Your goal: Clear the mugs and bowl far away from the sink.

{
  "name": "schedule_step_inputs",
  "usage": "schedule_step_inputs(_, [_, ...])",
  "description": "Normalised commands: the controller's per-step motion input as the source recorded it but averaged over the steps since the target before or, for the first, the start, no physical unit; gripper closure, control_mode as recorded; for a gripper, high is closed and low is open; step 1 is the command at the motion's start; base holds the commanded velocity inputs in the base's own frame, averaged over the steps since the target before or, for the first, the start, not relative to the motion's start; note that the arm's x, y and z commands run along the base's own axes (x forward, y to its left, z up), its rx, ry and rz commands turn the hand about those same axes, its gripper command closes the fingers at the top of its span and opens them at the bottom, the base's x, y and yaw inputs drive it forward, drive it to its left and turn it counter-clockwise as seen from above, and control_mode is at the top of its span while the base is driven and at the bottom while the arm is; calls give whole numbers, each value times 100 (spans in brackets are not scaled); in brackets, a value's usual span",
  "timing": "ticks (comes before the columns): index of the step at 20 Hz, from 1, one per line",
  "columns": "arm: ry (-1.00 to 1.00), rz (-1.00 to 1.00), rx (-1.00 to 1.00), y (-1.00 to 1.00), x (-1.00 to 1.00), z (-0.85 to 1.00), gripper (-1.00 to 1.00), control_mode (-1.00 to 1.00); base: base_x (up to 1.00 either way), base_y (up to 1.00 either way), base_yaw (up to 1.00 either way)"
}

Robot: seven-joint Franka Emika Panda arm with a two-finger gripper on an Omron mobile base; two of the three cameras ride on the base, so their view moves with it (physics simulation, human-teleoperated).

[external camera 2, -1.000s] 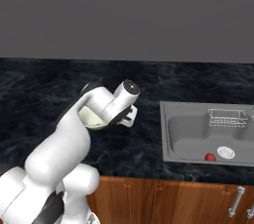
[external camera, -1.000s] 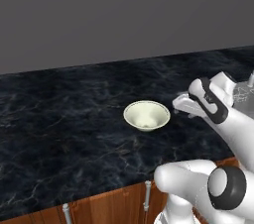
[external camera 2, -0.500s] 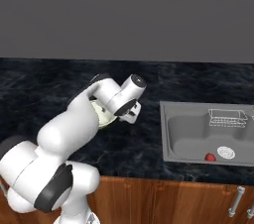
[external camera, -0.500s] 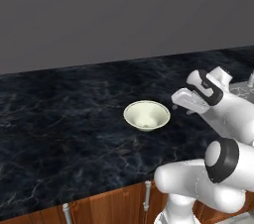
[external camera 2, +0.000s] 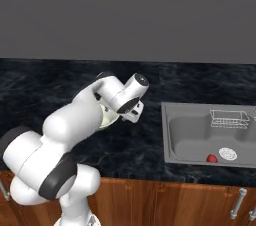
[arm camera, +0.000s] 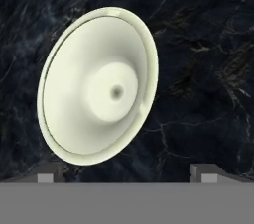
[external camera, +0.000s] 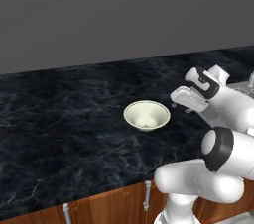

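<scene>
Bowl [external camera: 147, 115] at centre of the left base view, upright on the dark counter [external camera: 59, 119] — well apart from the sink [external camera 2: 210, 132] at right of the right base view. Gripper [external camera: 184, 100] beside it, jaws apart, holding nothing — bowl apparently cleared; mugs' status cannot be judged

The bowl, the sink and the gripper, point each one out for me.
bowl [external camera: 147, 115], left base view, on its inner floor.
sink [external camera 2: 192, 137], right base view, on the bare basin floor.
gripper [arm camera: 128, 172], hand view, midway between its fingertips.
</scene>
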Motion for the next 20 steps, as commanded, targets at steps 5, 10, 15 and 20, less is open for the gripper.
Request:
schedule_step_inputs(5, [0, 0, 0, 0, 24, -25, -100, -100, 0, 0, 0])
schedule_step_inputs(10, [1, 0, 0, 1, 19, -27, -100, -100, 0, 0, 0])
schedule_step_inputs(15, [3, 0, 0, 1, 13, -25, -100, -100, 0, 0, 0])
schedule_step_inputs(20, [0, 0, 0, 0, 15, -16, -100, -100, 0, 0, 0])
